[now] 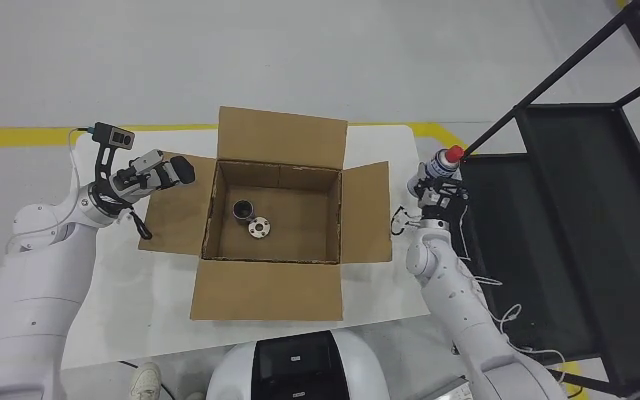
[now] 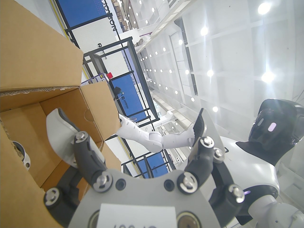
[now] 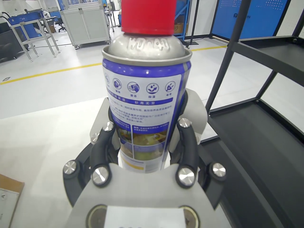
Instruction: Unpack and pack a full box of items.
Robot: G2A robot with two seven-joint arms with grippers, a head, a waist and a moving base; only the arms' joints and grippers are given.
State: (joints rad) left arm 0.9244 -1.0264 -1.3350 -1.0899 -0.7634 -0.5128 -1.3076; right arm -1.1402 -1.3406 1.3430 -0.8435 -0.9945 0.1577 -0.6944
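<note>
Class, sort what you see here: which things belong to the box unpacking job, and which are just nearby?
Job: cardboard box; dark round part and flanged metal part inside it; spray can in the right gripper; open left gripper.
Nearby: black shelf rack, perhaps a drop-off; yellow floor line.

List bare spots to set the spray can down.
Bare: the box floor right of the two metal parts; the black shelf beside the spray can in the right gripper. Crowded: box's left side, left gripper over its flap.
</note>
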